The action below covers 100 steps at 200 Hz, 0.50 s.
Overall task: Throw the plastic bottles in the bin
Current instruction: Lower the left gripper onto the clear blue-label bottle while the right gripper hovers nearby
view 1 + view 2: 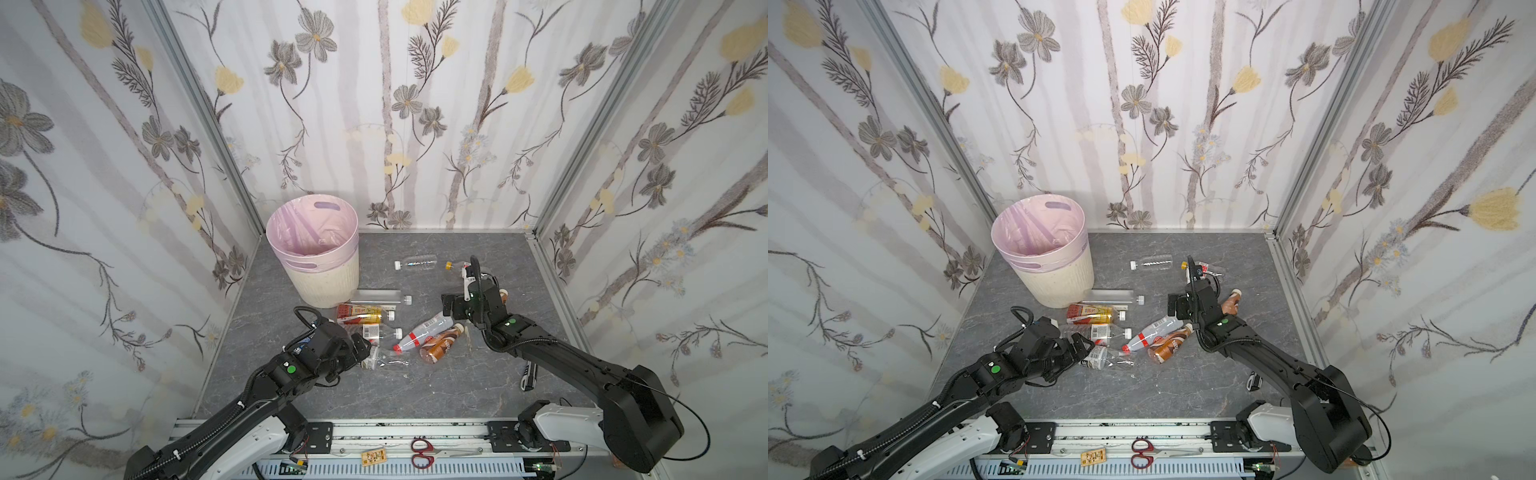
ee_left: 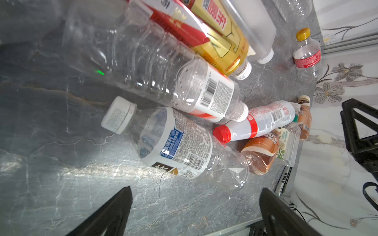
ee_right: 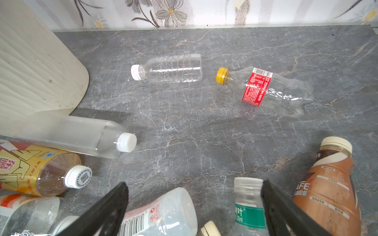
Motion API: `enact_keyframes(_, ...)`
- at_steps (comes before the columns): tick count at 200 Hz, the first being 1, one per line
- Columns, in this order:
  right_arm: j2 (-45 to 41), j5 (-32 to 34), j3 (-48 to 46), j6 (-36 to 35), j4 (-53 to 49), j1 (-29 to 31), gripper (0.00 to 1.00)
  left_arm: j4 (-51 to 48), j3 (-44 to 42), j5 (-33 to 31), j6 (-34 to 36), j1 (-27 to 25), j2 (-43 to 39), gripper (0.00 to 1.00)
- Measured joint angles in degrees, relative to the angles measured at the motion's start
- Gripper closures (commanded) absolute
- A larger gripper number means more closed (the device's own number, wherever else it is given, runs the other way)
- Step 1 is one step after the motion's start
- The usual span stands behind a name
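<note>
Blue-labelled bottle just ahead of left jaws | left, right jaws spread, empty

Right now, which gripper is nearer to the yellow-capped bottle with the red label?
Right. The right gripper hovers open just short of the yellow-capped bottle; the left gripper is farther off, open beside the blue-labelled bottle.

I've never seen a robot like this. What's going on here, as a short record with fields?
Bin: cream ribbed wastebasket, pink liner, no bottle visible inside
Bottles: lying on the grey table, mostly clustered beside the bin
Set apart: clear white-capped bottle, yellow-capped bottle
Left end effector: open, empty, by the blue-labelled bottle
Right end effector: open, empty, near the green-labelled bottle
</note>
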Motion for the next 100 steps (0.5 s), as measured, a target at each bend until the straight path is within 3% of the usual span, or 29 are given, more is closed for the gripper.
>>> enact_keyframes(57,-0.6,0.2,-1.0,0.0,1.7,-0.1,0.0,3.7,1.3,6.5,-0.4,-2.2,7.6,0.0)
enact_keyframes(100,-1.8,0.2,-1.8,-0.2,2.1,-0.6,0.0,7.2,2.0,6.9,-0.3,-4.3,13.2,0.0)
